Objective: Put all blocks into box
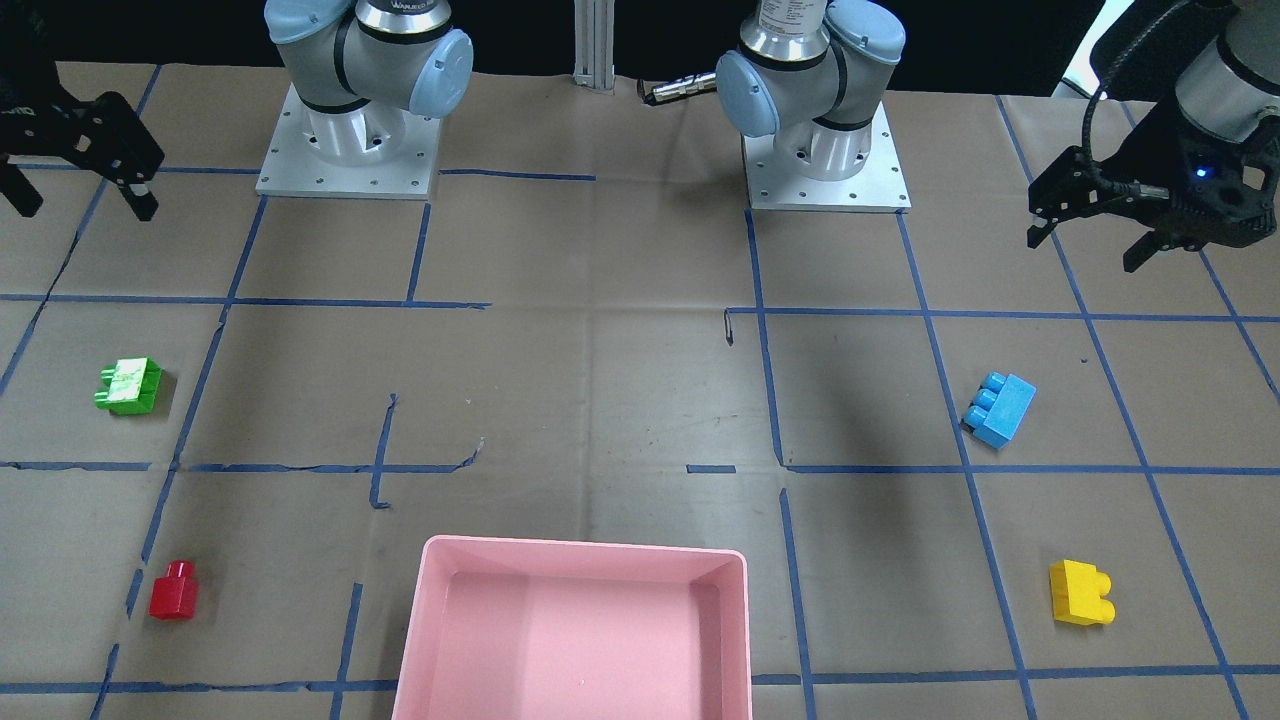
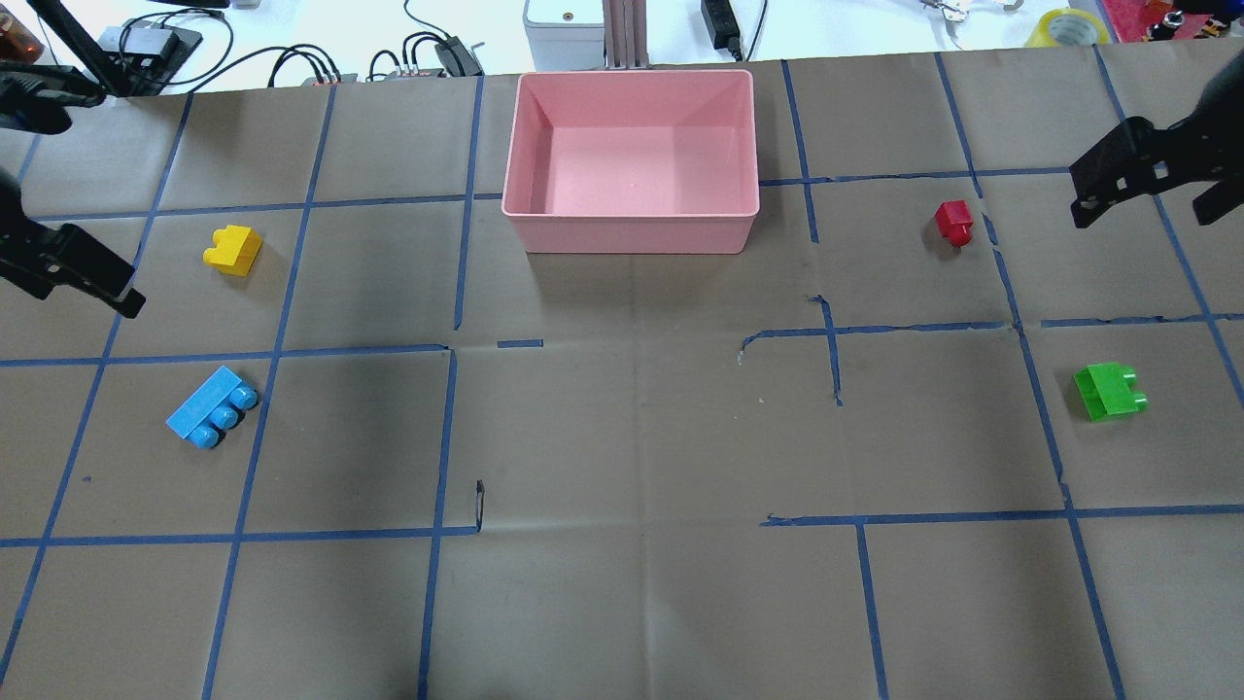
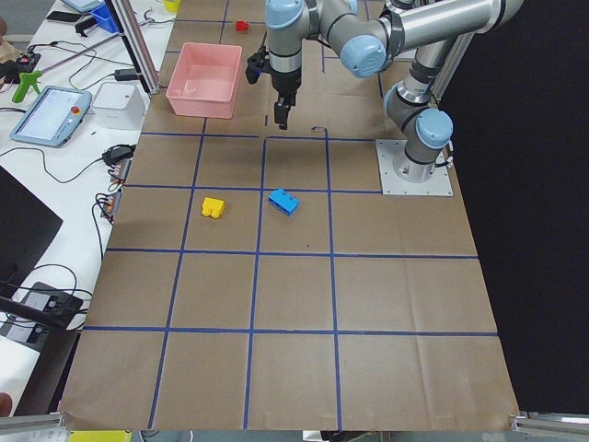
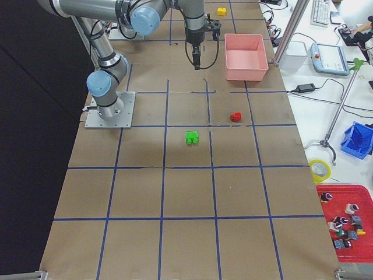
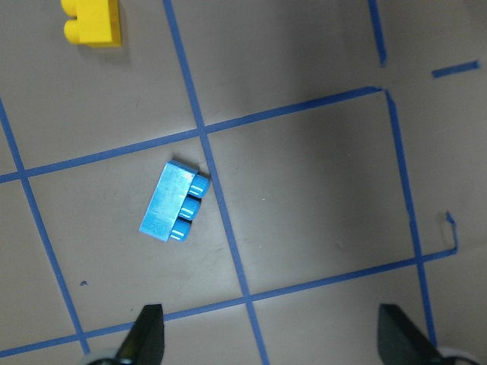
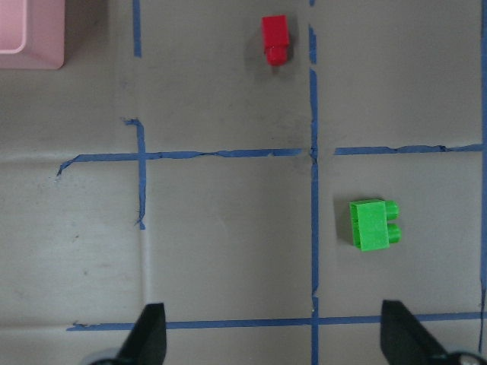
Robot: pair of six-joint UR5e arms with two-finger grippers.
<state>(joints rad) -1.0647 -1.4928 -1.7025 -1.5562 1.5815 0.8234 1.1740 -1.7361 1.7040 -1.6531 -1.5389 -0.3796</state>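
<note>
On the table (image 2: 632,437), well apart from the empty pink box (image 2: 632,231), green block (image 2: 1110,391), red block (image 2: 953,221), light blue block (image 2: 211,407) and yellow block (image 2: 232,249) appear light, rigid and slick, best pinched across flat sides; left gripper (image 5: 274,334) and right gripper (image 6: 270,334) hang spread, empty.

Only blurred, unreadable lettering on one arm collar (image 1: 402,8)

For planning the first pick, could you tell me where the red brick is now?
In the overhead view the red brick lies right of the pink box, beyond the green brick.
</note>
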